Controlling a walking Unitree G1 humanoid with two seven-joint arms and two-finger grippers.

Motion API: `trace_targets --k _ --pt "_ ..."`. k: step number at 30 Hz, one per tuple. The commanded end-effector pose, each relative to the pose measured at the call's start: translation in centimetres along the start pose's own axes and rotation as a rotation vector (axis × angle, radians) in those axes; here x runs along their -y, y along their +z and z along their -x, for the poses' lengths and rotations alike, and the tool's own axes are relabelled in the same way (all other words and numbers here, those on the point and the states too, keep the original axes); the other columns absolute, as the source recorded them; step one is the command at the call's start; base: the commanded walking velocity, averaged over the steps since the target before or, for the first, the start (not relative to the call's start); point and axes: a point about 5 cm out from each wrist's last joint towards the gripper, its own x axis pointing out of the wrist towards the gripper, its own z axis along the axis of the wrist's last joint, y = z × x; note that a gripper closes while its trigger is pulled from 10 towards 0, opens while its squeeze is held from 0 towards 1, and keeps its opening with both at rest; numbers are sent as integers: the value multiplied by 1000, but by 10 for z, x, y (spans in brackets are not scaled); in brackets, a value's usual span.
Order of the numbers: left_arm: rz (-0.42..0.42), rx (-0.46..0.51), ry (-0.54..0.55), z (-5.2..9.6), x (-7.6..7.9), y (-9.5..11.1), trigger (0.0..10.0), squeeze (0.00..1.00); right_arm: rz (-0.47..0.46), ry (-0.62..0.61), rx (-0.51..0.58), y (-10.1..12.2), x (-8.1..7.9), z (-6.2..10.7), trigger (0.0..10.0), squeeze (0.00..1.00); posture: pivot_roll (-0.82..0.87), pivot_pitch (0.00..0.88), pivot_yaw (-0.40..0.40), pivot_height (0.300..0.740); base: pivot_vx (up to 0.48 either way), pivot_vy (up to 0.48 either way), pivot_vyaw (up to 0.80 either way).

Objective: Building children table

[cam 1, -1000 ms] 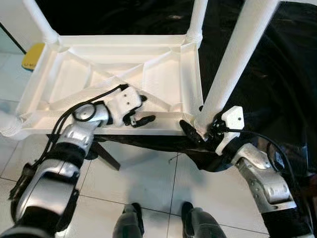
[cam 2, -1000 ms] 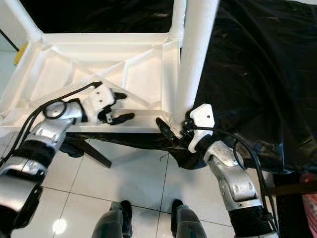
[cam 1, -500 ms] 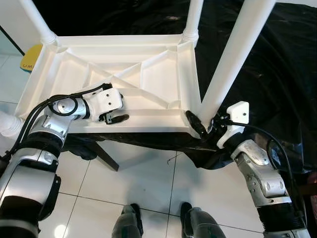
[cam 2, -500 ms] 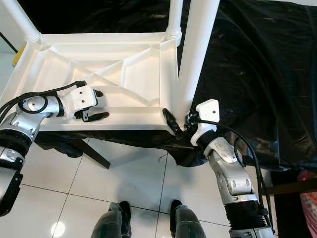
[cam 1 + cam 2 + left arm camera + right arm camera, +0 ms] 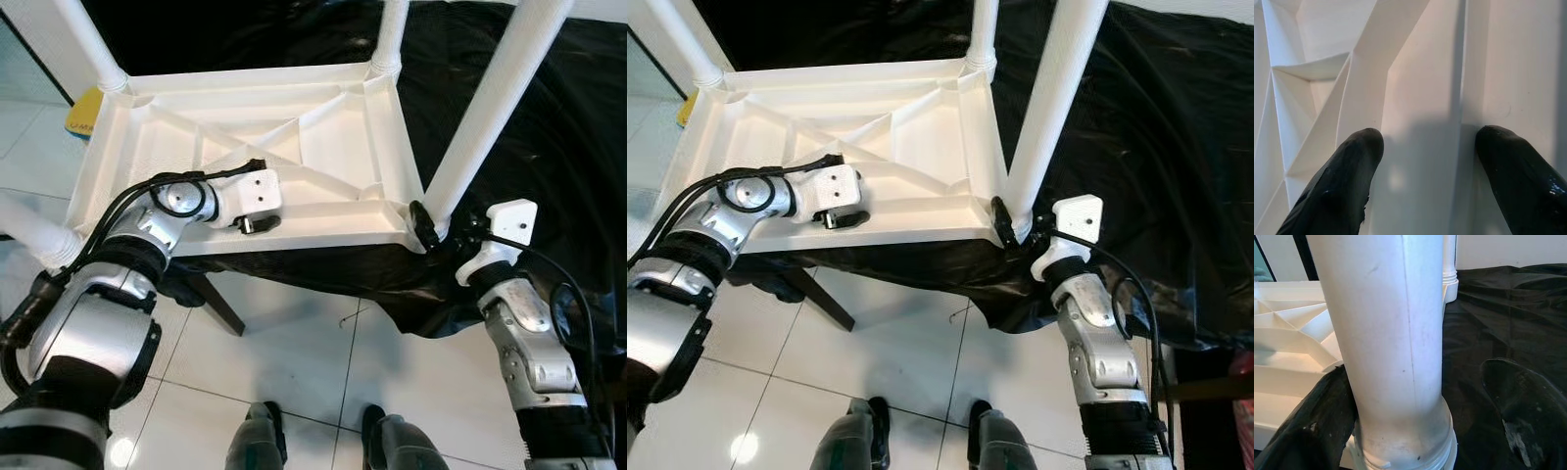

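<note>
children's table (image 5: 245, 127) upside down on black sheet (image 5: 549, 127) over tiled floor (image 5: 323, 343) | left claw (image 5: 257, 223) spread wide, fingers (image 5: 1337, 191) pressed on near ribbed underside, holding nothing | right claw (image 5: 431, 230) parted around near-right leg (image 5: 1396, 347) base, one finger touching | four legs counted, yellow object (image 5: 83, 110) far left
</note>
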Motion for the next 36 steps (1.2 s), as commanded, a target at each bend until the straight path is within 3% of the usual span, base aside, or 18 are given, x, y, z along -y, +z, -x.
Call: trace_targets --k 1,4,9,10,14,15,19,24,25,26,28,36 --pt "5 -64 142 -6 9 -13 10000 0 7 -42 -34 -7 10 8 10000 0 -27 236 55 740 0 0 0" --pt "17 16 77 -13 14 0 10000 0 7 68 -38 -9 2 0 10000 0 -25 238 52 740 0 0 0" --pt "18 50 32 -15 20 4 10000 0 11 151 -36 -10 -2 -17 10000 0 -17 235 32 740 0 0 0" --pt "13 48 25 -15 22 2 10000 0 19 172 -48 -12 0 -25 2745 0 -8 234 20 740 0 0 0" --pt "9 45 23 -15 23 1 10000 0 26 183 -57 -13 1 -31 2745 0 -8 234 20 740 0 0 0" --pt "5 37 22 -14 23 -1 10000 0 29 172 -67 -14 4 -32 0 0 0 236 14 740 0 0 0" --pt "5 37 22 -14 23 -1 10000 0 29 172 -67 -14 4 -32 0 0 0 236 14 740 0 0 0" --pt "-5 -10 42 -11 22 -11 10000 0 38 50 -91 -19 22 -19 0 0 15 244 21 740 0 0 0" --pt "-18 -34 58 -10 21 -13 10000 0 36 -39 -97 -21 32 -6 10000 0 12 247 28 740 0 0 0" --pt "-18 -34 58 -10 21 -13 10000 0 36 -39 -97 -21 32 -6 10000 0 12 247 28 740 0 0 0" --pt "-33 -52 79 -11 19 -14 10000 0 33 -145 -92 -21 42 12 10000 0 8 250 33 740 0 0 0" --pt "-70 -42 100 -16 15 -5 10000 0 57 -265 -44 -14 54 28 10000 0 -7 251 39 740 0 0 0"
